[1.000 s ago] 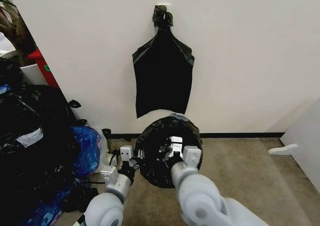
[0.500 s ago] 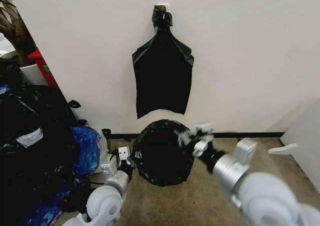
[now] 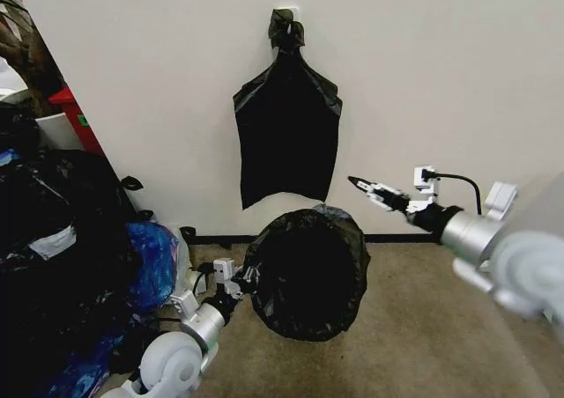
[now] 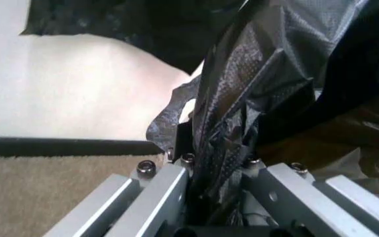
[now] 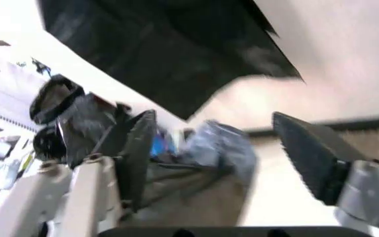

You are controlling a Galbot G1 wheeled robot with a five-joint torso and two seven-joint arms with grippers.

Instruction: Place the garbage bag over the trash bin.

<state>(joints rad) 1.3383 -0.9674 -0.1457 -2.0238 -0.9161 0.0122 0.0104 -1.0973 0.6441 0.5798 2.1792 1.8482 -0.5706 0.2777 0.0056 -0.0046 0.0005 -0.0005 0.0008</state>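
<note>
Left gripper [image 3: 231, 279] clamped on garbage bag [image 3: 308, 270] rim, probably anchoring it over the bin; right gripper [image 3: 363, 187] raised clear, fingers apart (empty).

Soft, even room light; right wrist view smeared with motion blur.

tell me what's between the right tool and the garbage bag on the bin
Nothing: in the head view the open right tool is raised near the wall, with only bare wall between it and the garbage bag.
</note>
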